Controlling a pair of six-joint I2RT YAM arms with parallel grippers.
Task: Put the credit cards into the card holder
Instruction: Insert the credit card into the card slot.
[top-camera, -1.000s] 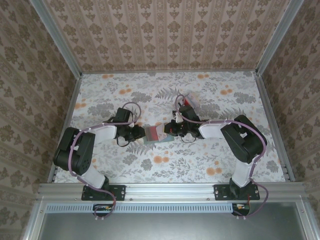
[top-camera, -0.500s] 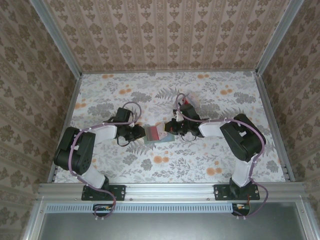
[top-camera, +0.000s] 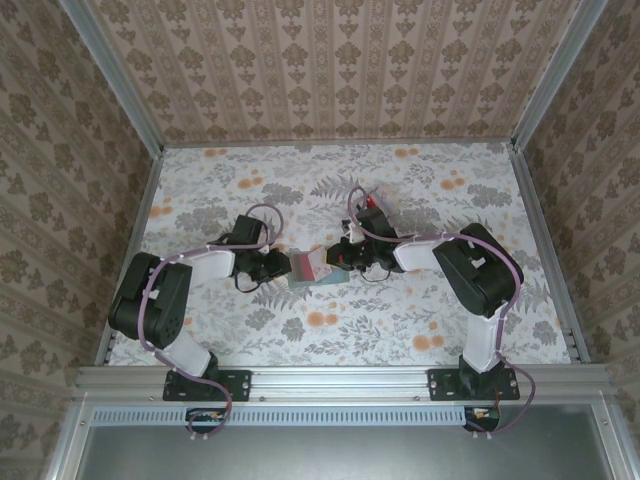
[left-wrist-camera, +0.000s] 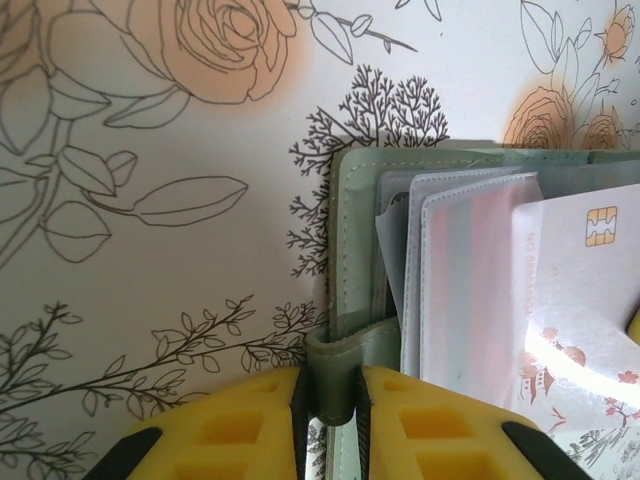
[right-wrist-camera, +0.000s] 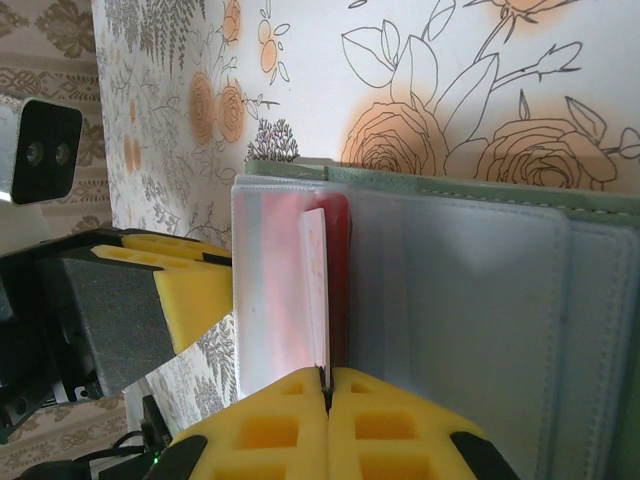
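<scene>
Yellow right tool (right-wrist-camera: 326, 378) pinches an edge-on credit card (right-wrist-camera: 316, 290), face hidden; left tool (left-wrist-camera: 331, 385) clamps the card holder (left-wrist-camera: 350, 200).

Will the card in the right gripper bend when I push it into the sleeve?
Probably stiff: the card stands straight, edge-on, from the right gripper. The clear sleeves look wavy and soft, likelier to buckle.

Overhead, wrist cameras close, sharing card holder (left-wrist-camera: 345, 200)
</scene>
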